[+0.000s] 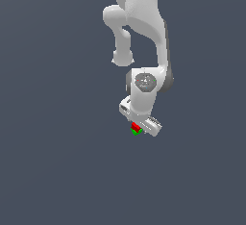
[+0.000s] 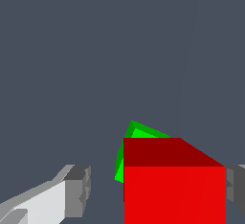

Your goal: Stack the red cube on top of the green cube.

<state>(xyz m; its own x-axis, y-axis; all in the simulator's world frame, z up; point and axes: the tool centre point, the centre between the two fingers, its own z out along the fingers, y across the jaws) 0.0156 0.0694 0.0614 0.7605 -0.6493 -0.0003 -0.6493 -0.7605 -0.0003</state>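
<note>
Wrist view first: one finger point(image 2: 76, 192) standing clear of the red cube point(image 2: 174, 189), open gap between pad and cube face. Then the green cube point(image 2: 135, 134), peeking out past the red one's far edge, turned at an angle to it, mostly covered. Then the red cube filling the space toward the other finger point(image 2: 235, 189), which sits right against or just beside its side; cannot tell which. Gripper point(image 2: 156, 189) reads as released, not clamping anything.

Exterior view: red cube point(image 1: 134, 126) directly over the green cube point(image 1: 136, 132), touching, both tucked under the hand.

Judged step: letting go and backing off, stack seemingly placed. To do it well: widen the jaws fully so the near finger leaves the red face before any lift. Rise straight up, no sideways drift, no wrist twist. Risk: dragging the red cube off, since overlap looks off-centre and the cubes are not squared to each other. Go slow until clear.
</note>
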